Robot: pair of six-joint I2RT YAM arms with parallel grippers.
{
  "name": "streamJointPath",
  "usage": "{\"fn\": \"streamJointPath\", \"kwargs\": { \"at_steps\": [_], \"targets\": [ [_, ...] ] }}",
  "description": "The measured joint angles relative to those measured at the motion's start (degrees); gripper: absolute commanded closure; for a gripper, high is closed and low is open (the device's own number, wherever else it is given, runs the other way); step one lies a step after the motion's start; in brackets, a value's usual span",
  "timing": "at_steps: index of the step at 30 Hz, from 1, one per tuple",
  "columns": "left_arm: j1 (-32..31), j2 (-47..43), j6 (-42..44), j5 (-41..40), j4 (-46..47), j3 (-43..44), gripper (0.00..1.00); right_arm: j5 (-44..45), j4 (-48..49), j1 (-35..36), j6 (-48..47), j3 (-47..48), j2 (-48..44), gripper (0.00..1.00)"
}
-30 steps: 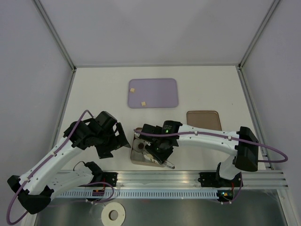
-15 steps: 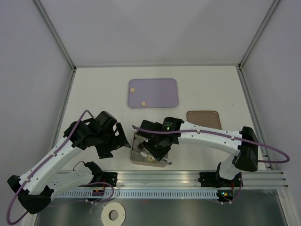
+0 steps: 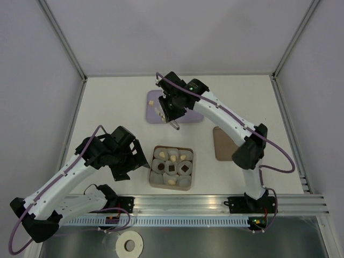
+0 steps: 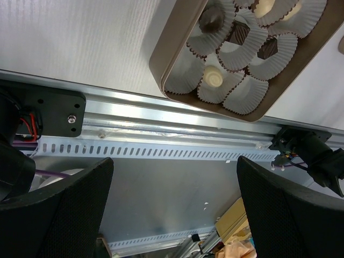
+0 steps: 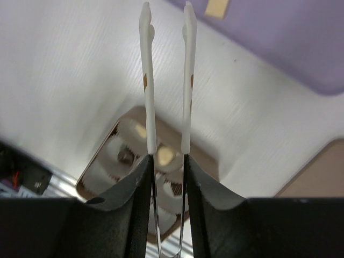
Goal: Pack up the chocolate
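A brown box (image 3: 191, 153) of white paper cups sits at the table's near middle and also shows in the left wrist view (image 4: 177, 40). Cream and dark chocolate pieces (image 3: 171, 167) lie in its cups. One cream piece (image 3: 152, 102) lies on the purple tray (image 3: 188, 102). Another cream piece (image 5: 217, 6) lies almost under my right gripper's tips. My right gripper (image 3: 161, 113) hangs over the tray's near left corner, its long white fingers (image 5: 146, 64) slightly apart with nothing between them. My left gripper (image 3: 134, 161) is wide open and empty beside the box's left side.
The flat brown lid (image 3: 221, 141) lies right of the box, partly under my right arm. An aluminium rail (image 3: 177, 207) runs along the near edge. A tape roll (image 3: 129, 245) lies below it. Walls close in the left, right and back.
My right arm has swung from over the box up to the purple tray, uncovering the box. The left arm has not moved.
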Motion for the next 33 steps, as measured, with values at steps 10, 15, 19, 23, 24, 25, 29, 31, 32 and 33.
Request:
{"fn": "streamJointPath", "kwargs": {
  "at_steps": [10,15,19,23,24,25,29,31,32,33],
  "targets": [
    [0.0,0.94,-0.61,0.09,0.0,0.33,0.0,5.33,-3.76,-2.1,-0.11,11.28,20.13,0.61],
    [0.0,0.85,-0.61,0.22,0.0,0.33,0.01,7.02,-3.45,-2.58,0.55,11.26,20.94,0.59],
    [0.0,0.37,-0.61,0.22,0.0,0.35,0.0,7.67,-2.54,-2.8,0.76,11.28,21.84,0.58],
    [0.0,-0.33,-0.63,0.22,-0.02,0.33,0.0,7.69,-1.38,-3.02,1.42,11.28,23.87,0.57],
    [0.0,-0.48,-0.63,0.22,0.0,0.35,0.0,7.72,-1.07,-3.02,1.57,11.3,24.33,0.56],
    [0.0,-0.63,-0.63,0.22,0.0,0.33,0.0,7.63,-0.74,-3.02,1.68,11.3,24.9,0.57],
    [0.0,-0.98,-0.63,0.22,-0.02,0.33,0.0,7.45,0.35,-3.04,2.4,12.0,27.02,0.63],
    [0.0,-1.18,-0.63,0.22,0.0,0.33,0.0,7.5,0.59,-3.06,2.89,12.26,27.67,0.69],
    [0.0,-1.25,-0.63,0.22,0.0,0.33,0.01,7.52,0.61,-3.06,3.13,12.31,27.78,0.71],
    [0.0,-1.31,-0.66,0.22,-0.02,0.33,0.0,7.54,0.66,-3.06,3.34,12.33,27.82,0.73]
  ]
}}
